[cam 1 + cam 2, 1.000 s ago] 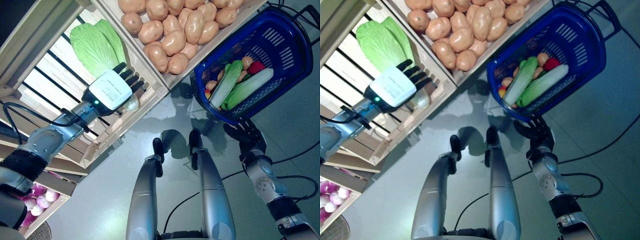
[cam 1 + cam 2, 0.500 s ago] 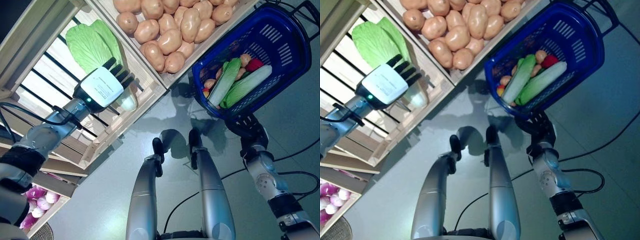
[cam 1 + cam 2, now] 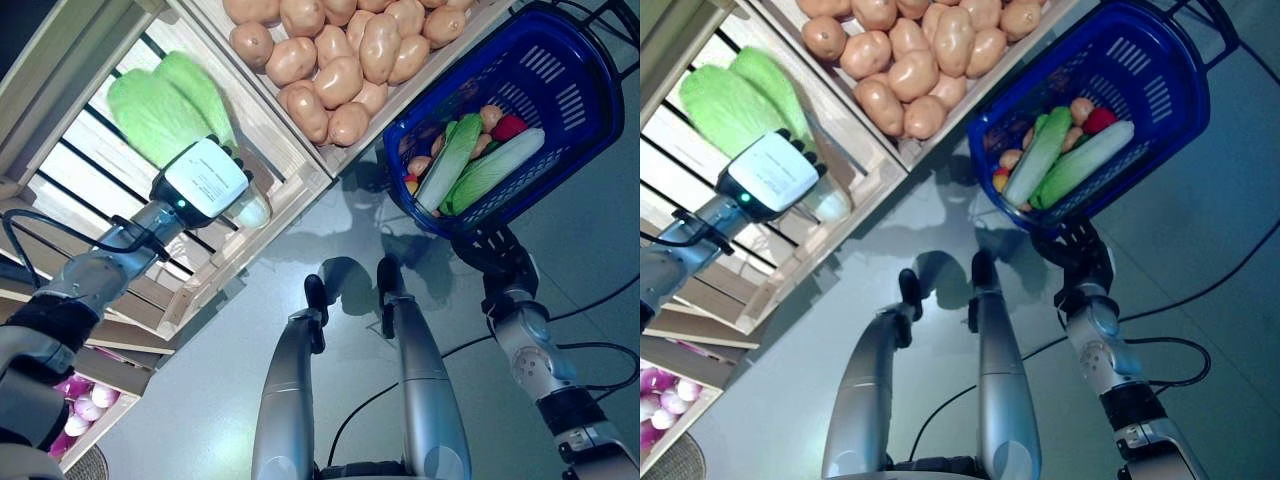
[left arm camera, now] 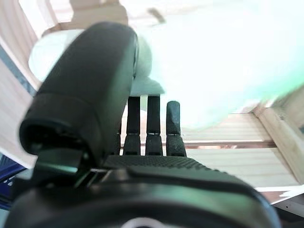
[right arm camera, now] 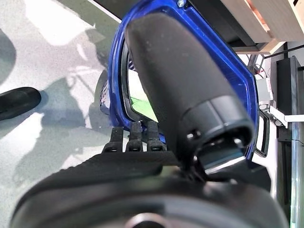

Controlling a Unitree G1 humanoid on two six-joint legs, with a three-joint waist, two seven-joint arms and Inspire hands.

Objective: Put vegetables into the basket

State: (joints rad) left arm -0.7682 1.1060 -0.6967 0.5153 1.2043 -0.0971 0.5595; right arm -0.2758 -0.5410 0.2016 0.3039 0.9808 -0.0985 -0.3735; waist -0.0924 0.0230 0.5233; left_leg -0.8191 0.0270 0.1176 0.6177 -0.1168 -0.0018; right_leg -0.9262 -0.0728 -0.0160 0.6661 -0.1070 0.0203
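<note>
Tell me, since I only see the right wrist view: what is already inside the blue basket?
Observer: The blue basket holds two long green cabbages, a red vegetable and some small potatoes.
Operator: Where is the left hand?
Observer: The left hand is in the wooden crate, on the pale stem of a green cabbage.
Operator: Has it gripped the cabbage?
Observer: The left wrist view shows the fingers reaching under the stem and the thumb over it.
Operator: What lies beside that crate?
Observer: A crate of potatoes, between it and the basket.
</note>
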